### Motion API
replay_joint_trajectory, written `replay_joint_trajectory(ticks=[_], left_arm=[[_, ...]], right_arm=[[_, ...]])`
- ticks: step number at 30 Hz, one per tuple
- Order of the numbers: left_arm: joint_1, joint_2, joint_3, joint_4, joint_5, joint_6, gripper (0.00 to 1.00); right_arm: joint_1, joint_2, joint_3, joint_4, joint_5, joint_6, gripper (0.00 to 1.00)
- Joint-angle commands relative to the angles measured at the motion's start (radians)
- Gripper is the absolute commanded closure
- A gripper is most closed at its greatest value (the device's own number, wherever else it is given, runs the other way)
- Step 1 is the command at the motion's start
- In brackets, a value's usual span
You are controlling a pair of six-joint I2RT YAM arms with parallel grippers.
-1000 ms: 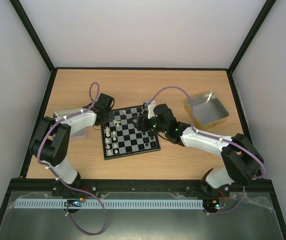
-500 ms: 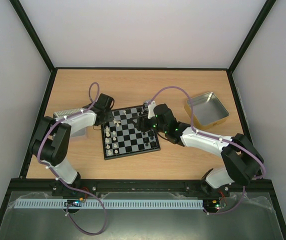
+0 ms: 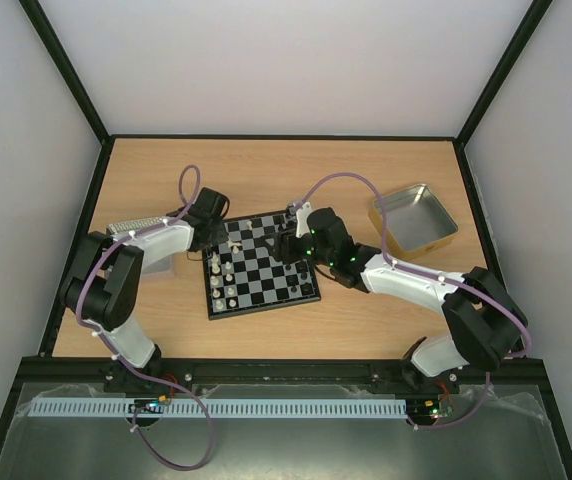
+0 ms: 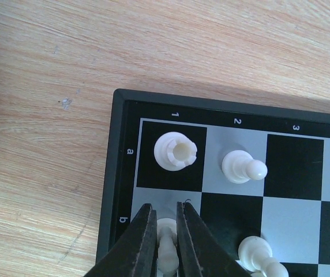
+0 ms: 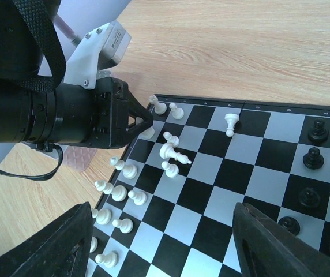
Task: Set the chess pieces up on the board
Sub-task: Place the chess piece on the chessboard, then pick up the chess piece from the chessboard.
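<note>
Bottom of the left-wrist frame: the left gripper (image 4: pixel 165 214) clamps a cream chess piece (image 4: pixel 166 245) at square b1 of the board (image 4: pixel 108 173), best set upright and centred before release, while the right gripper (image 5: pixel 171 248) gapes open.

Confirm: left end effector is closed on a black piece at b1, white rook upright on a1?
Wrong colour: the left wrist view shows the left end effector closed on a cream-white piece at b1. The white rook is upright on a1.
</note>
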Motion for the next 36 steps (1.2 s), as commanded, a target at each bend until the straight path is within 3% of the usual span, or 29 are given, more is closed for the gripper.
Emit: replay_joint_trajectory(ticks=[1,10,15,21,36], left_arm=[[-0.005,0.007,-0.001,0.009,-0.015,0.008,0.90],[-0.005,0.016,0.004,0.007,-0.042,0.013,0.89],[-0.006,0.002,0.003,-0.006,-0.034,0.014,0.81],[-0.005,-0.056,0.014,-0.024,-0.011,0.005,0.64],[0.067,-0.421,-0.116,-0.048,-0.007,-0.077,0.53]], right_arm=[[0.002,0.008,0.019,-0.019,0.009,0.004,0.35],[0.001,0.011,0.018,-0.018,0.007,0.007,0.35],[0.002,0.028,0.052,-0.064,0.027,0.052,0.34],[0.002,0.123,0.200,-0.220,0.044,0.075,0.38],[0.034,0.567,0.687,-0.588,0.317,0.130,0.52]])
